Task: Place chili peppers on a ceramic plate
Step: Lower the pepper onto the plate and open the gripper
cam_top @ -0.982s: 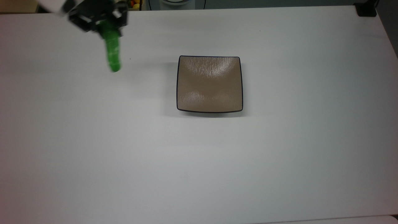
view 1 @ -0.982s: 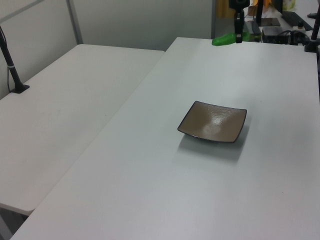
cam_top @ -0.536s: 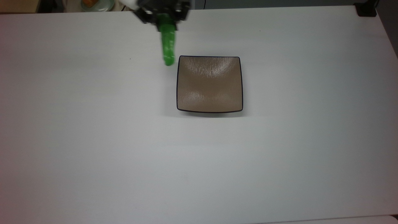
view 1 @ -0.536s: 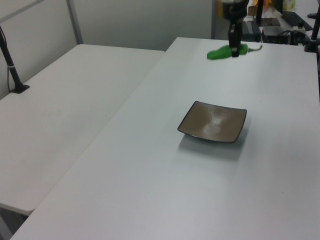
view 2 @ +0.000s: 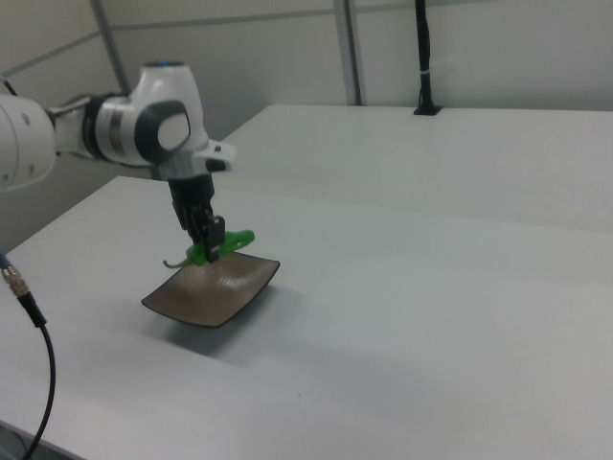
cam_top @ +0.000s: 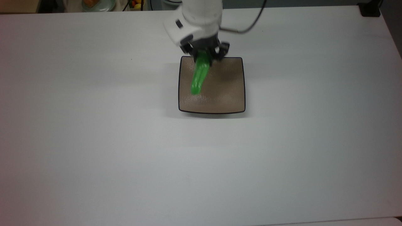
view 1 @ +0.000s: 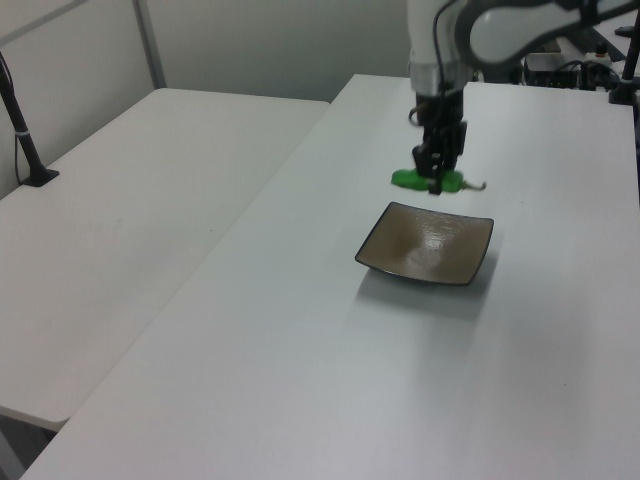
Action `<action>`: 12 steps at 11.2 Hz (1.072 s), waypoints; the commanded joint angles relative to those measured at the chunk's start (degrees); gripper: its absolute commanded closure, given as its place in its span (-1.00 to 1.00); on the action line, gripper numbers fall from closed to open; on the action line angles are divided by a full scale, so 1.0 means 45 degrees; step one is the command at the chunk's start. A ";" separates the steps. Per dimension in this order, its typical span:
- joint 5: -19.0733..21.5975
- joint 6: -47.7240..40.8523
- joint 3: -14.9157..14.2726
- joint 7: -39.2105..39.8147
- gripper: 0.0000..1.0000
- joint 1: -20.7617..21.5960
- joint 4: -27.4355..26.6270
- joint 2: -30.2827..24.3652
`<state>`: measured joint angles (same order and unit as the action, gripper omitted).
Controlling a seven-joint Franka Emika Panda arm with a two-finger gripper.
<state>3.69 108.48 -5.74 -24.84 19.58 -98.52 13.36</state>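
Top view
Table (cam_top: 94, 141): white, wide, bearing one plate.
Plate (cam_top: 226, 94): square, tan-brown, dark rim, rounded corners; sits a little above the middle of the top view.
Gripper (cam_top: 204, 54): black fingers below a white arm, over the plate's far edge; clamped on the pepper's upper end.
Pepper (cam_top: 199, 77): bright green, long; runs from the gripper down and toward the top view's left, across the plate's left half. Its tip ends over the plate's surface.
Cable (cam_top: 248, 26): dark, curving away from the arm toward the top view's right.

Left view
Gripper (view 1: 438, 178): hangs straight down, past the plate's far edge; fingers closed around the pepper.
Pepper (view 1: 420, 180): held level, clear of the plate, its green tip toward the left view's left, a thin pale stem toward the right.
Plate (view 1: 445, 262): flat on the table, near side of the gripper.
Second table (view 1: 130, 220): white, at the left view's left.

Right view
Gripper (view 2: 210, 243): vertical, gripping the pepper just above the plate.
Pepper (view 2: 226, 242): raised off the plate, over its far part; stem curls toward the right view's left.
Plate (view 2: 206, 302): on the table below.
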 commanded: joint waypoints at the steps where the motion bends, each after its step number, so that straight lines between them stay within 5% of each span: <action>1: -0.0057 0.2371 0.0181 -0.1587 0.76 0.0200 -0.1500 0.0156; 6: -0.0057 0.3666 0.0747 -0.1667 0.73 0.0162 -0.2110 0.0762; 7: -0.0038 0.3667 0.0748 -0.1687 0.52 0.0161 -0.2110 0.0762; 10: -0.0018 0.3453 0.0748 -0.2272 -0.99 0.0142 -0.2110 0.0724; 12: -0.0018 0.3413 0.0767 -0.2292 -1.00 0.0103 -0.1916 0.0626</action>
<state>3.67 123.41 -2.38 -33.69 19.97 -106.83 17.42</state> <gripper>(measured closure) 0.282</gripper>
